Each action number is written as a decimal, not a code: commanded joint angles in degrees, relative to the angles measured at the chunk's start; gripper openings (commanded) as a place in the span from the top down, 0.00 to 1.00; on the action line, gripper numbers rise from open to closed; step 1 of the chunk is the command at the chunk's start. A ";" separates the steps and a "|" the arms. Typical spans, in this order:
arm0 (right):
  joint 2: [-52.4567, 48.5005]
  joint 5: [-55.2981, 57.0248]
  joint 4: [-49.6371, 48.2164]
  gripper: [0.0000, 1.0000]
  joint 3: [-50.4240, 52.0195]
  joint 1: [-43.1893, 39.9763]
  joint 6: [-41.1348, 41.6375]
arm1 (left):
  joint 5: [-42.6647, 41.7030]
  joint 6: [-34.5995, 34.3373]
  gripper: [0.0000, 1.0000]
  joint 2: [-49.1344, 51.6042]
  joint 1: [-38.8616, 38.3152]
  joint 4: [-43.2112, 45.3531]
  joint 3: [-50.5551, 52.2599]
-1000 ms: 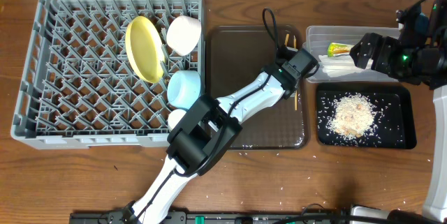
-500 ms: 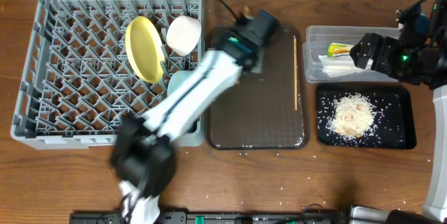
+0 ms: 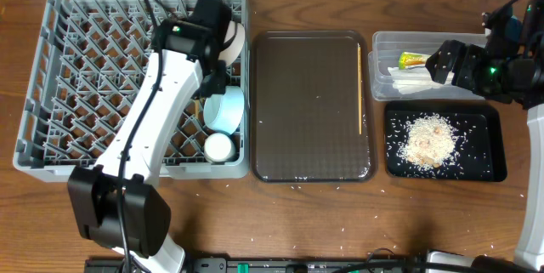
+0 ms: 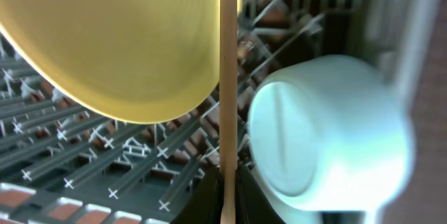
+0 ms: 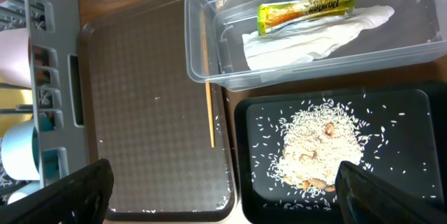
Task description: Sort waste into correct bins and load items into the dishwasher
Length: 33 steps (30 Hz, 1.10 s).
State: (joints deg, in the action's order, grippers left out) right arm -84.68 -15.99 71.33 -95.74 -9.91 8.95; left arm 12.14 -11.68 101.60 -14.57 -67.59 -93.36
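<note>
My left jaws pinch one chopstick (image 4: 228,77). It points straight to 12 o'clock, over the rack (image 4: 70,168), with the yellow plate (image 4: 119,35) at 10 and a bowl (image 4: 328,133) at 3. My right jaws are spread wide.

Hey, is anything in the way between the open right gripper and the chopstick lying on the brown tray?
Nothing covers the chopstick, which lies bare along the right edge of the brown tray. The clear tub stands close beside it, on the side of the right gripper, so a grasp from there may be tight.
</note>
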 commanded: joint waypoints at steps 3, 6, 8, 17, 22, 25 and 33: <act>0.04 0.13 0.09 0.01 -0.52 -0.24 0.22 | -1.68 0.90 0.78 0.96 1.03 3.82 5.14; 0.04 0.13 0.09 0.01 -0.52 -0.24 0.20 | -2.69 0.92 0.48 0.90 1.01 4.35 5.20; 0.04 0.13 0.09 0.01 -0.52 -0.24 0.22 | -2.69 0.94 0.41 0.81 1.01 4.72 4.31; 0.04 0.13 0.09 0.01 -0.52 -0.24 0.20 | -9.03 -0.13 0.38 -3.04 -1.73 7.85 -4.20; 0.04 0.13 0.09 0.01 -0.52 -0.24 0.22 | -10.29 -8.37 0.38 -2.25 -6.14 11.06 -4.00; 0.04 0.13 0.09 0.01 -0.52 -0.24 0.20 | -10.23 -10.03 0.38 -1.49 -9.79 13.92 -3.78; 0.04 0.13 0.09 0.01 -0.52 -0.24 0.20 | -10.03 -12.98 0.38 4.66 -15.93 18.10 -3.13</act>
State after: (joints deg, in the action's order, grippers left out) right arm -84.68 -15.99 71.33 -95.74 -9.91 8.95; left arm 2.00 -22.61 102.17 -29.12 -50.43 -96.57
